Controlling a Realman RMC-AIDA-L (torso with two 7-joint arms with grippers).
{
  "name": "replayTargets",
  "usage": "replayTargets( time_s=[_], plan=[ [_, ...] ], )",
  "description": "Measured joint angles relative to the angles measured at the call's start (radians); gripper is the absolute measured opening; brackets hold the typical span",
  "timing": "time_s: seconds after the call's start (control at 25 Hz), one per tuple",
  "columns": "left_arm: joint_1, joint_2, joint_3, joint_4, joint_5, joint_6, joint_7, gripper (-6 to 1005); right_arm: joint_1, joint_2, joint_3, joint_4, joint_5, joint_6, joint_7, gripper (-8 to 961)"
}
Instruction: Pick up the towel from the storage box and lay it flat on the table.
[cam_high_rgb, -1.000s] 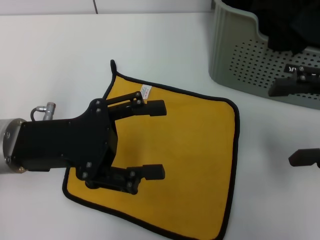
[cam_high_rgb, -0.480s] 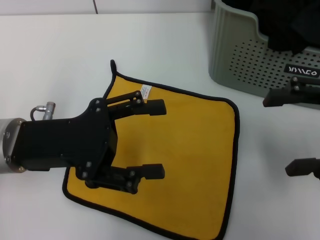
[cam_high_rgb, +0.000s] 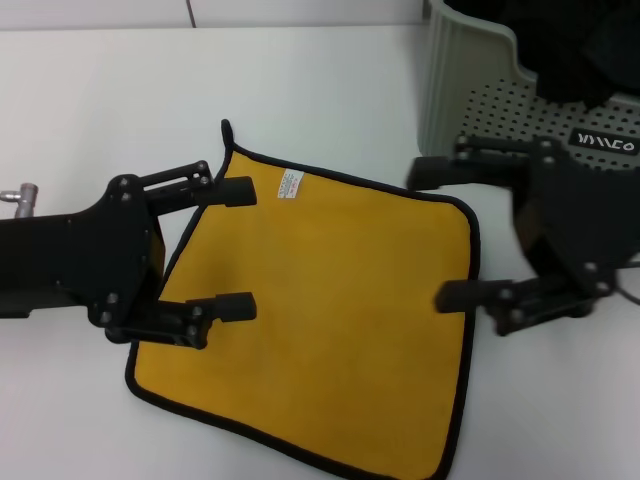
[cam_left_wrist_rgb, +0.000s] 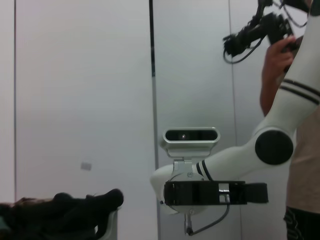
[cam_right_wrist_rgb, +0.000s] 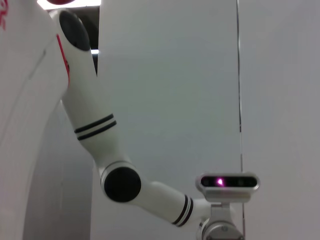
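Note:
The towel (cam_high_rgb: 340, 320) lies spread flat on the white table (cam_high_rgb: 100, 100), yellow face up, with black edging, a small white label (cam_high_rgb: 290, 185) and a black loop (cam_high_rgb: 226, 128) at its far corner. My left gripper (cam_high_rgb: 248, 248) hangs open over the towel's left edge, holding nothing. My right gripper (cam_high_rgb: 430, 235) is open at the towel's right edge, in front of the storage box (cam_high_rgb: 465, 90). The grey-green box with a dotted side stands at the back right.
A dark black cloth bundle (cam_high_rgb: 570, 50) fills the storage box and also shows in the left wrist view as a bundle (cam_left_wrist_rgb: 60, 207). That view faces the right arm (cam_left_wrist_rgb: 270, 145) and a person (cam_left_wrist_rgb: 305, 165) holding a camera. The right wrist view faces the left arm (cam_right_wrist_rgb: 120, 182).
My left gripper has drawn back to the left, from over the towel's middle to its left edge. My right gripper has swung in from the right side to the towel's right edge.

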Motion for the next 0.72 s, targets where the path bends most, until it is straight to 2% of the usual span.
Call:
replayTargets(
  time_s=[0.24, 0.72],
  plan=[
    [0.018, -0.001, -0.028, 0.005, 0.007, -0.002, 0.002, 888, 0.02, 0.0, -0.117, 0.003, 0.066, 0.056, -0.026, 854],
    [0.025, -0.009, -0.033, 0.003, 0.011, 0.0, -0.002, 888, 0.009, 0.0, -0.127, 0.003, 0.076, 0.06, -0.045, 854]
  ],
)
